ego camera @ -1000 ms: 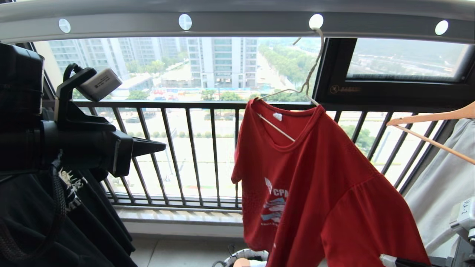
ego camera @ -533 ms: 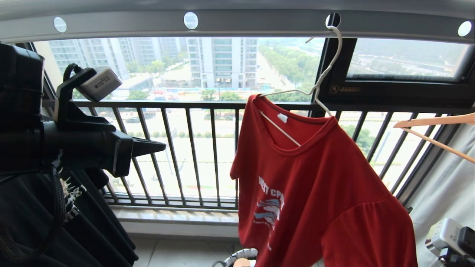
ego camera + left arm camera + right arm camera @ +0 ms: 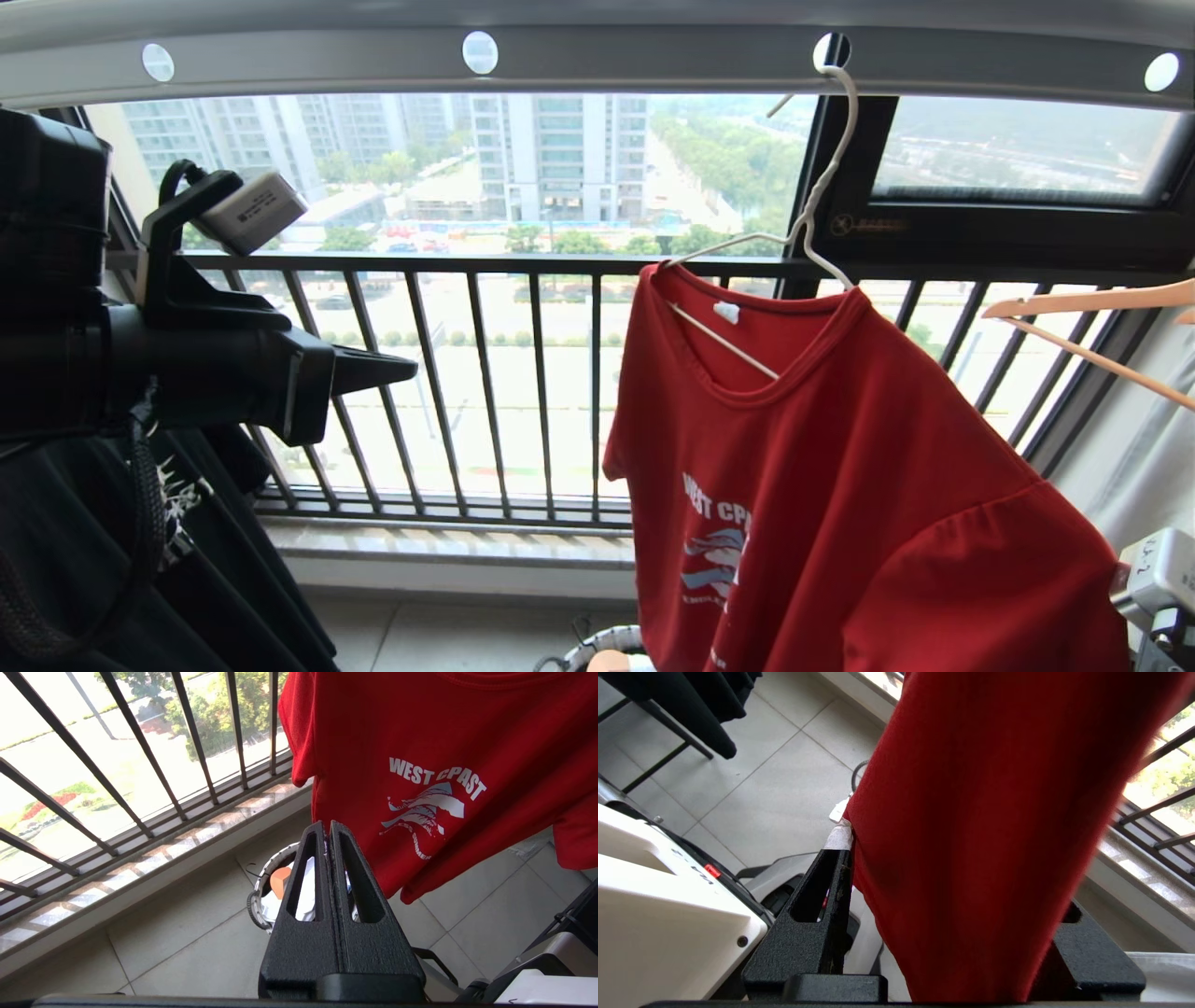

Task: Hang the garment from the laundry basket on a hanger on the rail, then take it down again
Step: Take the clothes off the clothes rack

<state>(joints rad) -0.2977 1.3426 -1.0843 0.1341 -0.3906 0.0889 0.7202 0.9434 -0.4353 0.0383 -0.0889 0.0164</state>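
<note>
The garment (image 3: 840,485) hangs on the hanger (image 3: 812,201), whose long hook sits in one of the round holes of the rail (image 3: 597,51) at upper right; the hanger tilts, its left end higher, and the shirt drapes down to the right in front of the black barred window railing (image 3: 485,392); the laundry basket (image 3: 268,891) stands on the tiled floor (image 3: 187,947) just below the shirt's hem.

The shirt looks light, soft and limp; it will likely sag and swing with any pull and can slide along the thin, smooth wire; the wire itself seems stiff yet springy. To take it down, the sounder hold is probably the hanger's neck just below the hook, lifting the hook clear of the hole, rather than tugging the cloth.

The right gripper (image 3: 943,933) is low at the near right; its fingers stand apart with the red cloth running between them, one finger (image 3: 822,905) against the fabric, not pinching it. The left gripper (image 3: 329,858) is parked at the left, fingers pressed together on nothing.
</note>
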